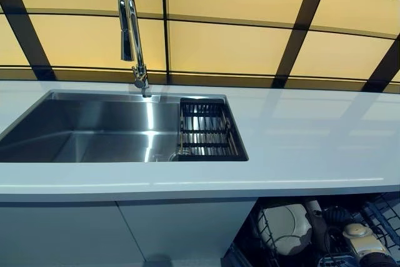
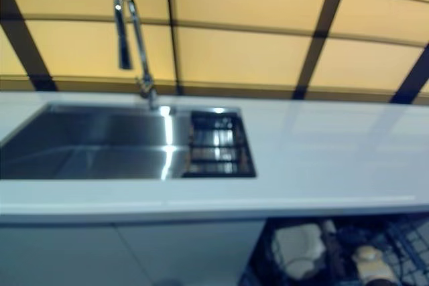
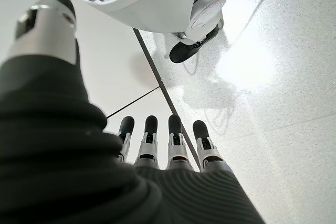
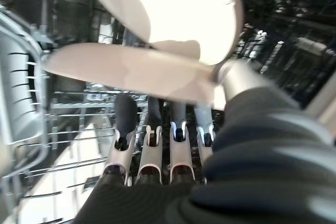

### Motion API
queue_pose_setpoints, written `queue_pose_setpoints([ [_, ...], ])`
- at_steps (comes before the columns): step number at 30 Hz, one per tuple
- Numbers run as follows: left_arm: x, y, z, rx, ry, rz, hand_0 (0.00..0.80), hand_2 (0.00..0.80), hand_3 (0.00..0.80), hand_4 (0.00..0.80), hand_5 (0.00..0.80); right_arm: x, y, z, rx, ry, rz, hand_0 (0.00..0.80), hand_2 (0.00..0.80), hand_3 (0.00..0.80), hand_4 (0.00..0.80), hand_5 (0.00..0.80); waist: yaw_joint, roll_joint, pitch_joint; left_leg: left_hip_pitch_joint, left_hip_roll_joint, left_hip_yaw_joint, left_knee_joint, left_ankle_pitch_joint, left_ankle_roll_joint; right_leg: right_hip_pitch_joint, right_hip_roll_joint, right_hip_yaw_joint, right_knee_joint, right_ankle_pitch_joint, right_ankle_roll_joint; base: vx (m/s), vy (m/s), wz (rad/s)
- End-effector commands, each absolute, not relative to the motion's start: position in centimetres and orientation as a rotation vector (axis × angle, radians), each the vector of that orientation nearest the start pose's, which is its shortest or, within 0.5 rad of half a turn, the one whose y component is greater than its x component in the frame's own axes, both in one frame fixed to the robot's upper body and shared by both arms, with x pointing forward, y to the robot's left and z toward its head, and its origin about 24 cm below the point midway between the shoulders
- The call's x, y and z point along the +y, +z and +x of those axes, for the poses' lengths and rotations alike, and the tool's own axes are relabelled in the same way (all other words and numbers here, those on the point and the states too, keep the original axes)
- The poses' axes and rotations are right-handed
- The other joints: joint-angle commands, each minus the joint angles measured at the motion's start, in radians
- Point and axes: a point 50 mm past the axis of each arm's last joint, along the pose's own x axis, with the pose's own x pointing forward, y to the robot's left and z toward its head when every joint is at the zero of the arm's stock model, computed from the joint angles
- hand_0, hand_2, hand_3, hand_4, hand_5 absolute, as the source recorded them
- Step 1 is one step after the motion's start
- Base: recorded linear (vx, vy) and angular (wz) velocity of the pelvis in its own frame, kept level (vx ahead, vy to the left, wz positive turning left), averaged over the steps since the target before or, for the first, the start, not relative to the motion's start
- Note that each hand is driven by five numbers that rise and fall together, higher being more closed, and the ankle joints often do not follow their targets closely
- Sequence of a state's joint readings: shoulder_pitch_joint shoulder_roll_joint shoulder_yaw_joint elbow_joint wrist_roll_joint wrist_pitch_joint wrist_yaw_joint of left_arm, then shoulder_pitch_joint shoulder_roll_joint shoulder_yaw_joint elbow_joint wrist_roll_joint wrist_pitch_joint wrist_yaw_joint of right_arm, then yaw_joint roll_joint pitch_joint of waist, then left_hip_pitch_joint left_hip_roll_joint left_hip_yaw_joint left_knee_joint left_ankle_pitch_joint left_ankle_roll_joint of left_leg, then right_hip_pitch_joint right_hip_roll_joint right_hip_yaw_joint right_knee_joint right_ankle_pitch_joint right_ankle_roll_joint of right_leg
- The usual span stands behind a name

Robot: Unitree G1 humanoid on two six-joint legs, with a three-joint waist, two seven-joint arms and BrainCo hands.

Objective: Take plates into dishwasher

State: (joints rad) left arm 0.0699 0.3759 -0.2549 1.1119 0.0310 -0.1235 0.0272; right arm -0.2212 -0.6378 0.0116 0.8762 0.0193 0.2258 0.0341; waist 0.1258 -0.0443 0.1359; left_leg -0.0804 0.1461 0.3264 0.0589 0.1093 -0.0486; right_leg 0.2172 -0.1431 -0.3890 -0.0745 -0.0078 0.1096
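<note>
faucet [image 1: 130,26]: polished chrome metal, mirror-bright
sink [image 1: 94,126]: brushed steel, satin sheen
surface [image 1: 312,136]: smooth, glossy white
plate [image 4: 184,14]: glossy white glaze
dishwasher rack [image 4: 68,129]: thin metal wire

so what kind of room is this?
A kitchen, most likely: a steel sink with a tall faucet set in a white counter, and an open dishwasher rack below it, where the right hand is letting go of a plate.

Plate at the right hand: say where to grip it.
Grip the plate by its rim, thumb on one face, fingers on the other, coming edge-on from outside the rack: it is thin and flat. The right hand is letting go of it.
</note>
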Motion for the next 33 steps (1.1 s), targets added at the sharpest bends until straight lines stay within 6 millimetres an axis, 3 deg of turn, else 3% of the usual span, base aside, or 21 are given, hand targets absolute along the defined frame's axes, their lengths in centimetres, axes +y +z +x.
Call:
queue_pose_setpoints([
  [1, 26.2, -14.3, 10.2, 1.046, -0.120, 0.548, 0.000, 0.000, 0.000, 0.000, 0.000, -38.8, 0.4, 23.3, 0.789, -0.392, -0.652, 0.000, 0.000, 0.000, 0.000, 0.000, 0.031, 0.047, -0.011, -0.017, 0.119, -0.017, -0.072, 0.109, -0.103, 0.049, 0.024, -0.010, 0.072, -0.068, -0.051, 0.000, 0.000, 0.00],
  [33, 26.4, -14.3, 10.2, 1.044, -0.097, 0.539, 0.000, 0.000, 0.000, 0.000, 0.000, -38.9, 1.5, 23.4, 0.748, -0.401, -0.671, 0.000, 0.000, 0.000, 0.000, 0.000, 0.014, 0.034, -0.014, -0.008, 0.117, -0.010, -0.076, 0.106, -0.102, 0.041, 0.024, 0.002, 0.080, -0.068, -0.053, 0.000, 0.000, 0.00],
])
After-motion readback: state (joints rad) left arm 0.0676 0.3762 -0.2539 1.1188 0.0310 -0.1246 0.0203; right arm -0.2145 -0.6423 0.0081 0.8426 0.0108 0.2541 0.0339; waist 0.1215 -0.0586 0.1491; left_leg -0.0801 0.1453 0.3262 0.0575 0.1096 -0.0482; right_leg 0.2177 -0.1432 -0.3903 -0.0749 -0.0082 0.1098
